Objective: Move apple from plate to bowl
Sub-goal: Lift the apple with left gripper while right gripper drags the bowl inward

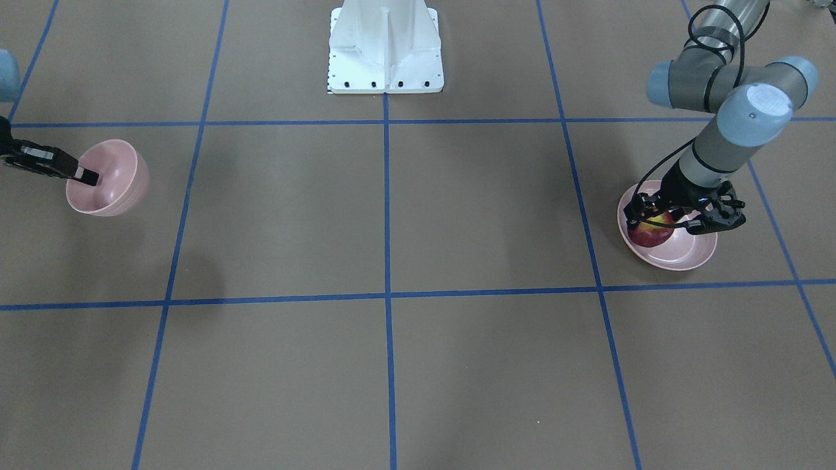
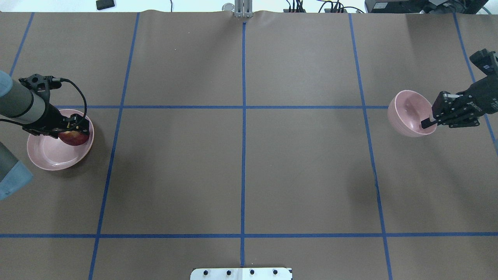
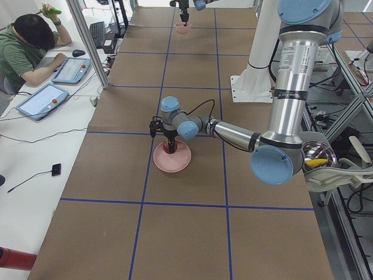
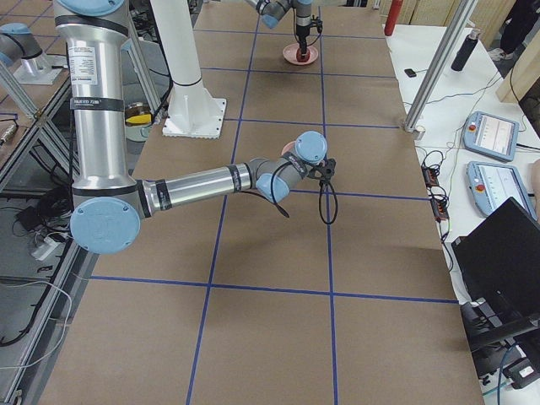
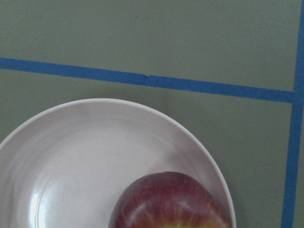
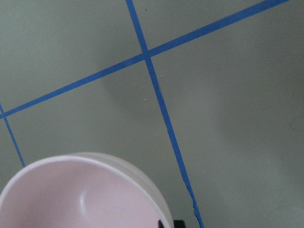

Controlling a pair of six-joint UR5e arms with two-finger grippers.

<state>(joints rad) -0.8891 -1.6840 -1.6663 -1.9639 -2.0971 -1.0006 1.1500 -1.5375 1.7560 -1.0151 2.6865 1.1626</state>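
Note:
The dark-red apple lies in the wide shallow pink plate, close to its rim. It also shows in the overhead view and at the bottom of the left wrist view. My left gripper is lowered over it, with a finger against each side, still wide open but closing on the apple. The small deep pink bowl is at the far end of the table and looks tilted. My right gripper pinches its rim, with one finger inside the bowl.
The brown table is marked with blue tape lines. The white robot base stands at the table's back edge. A seated operator with tablets is beside the table in the exterior left view.

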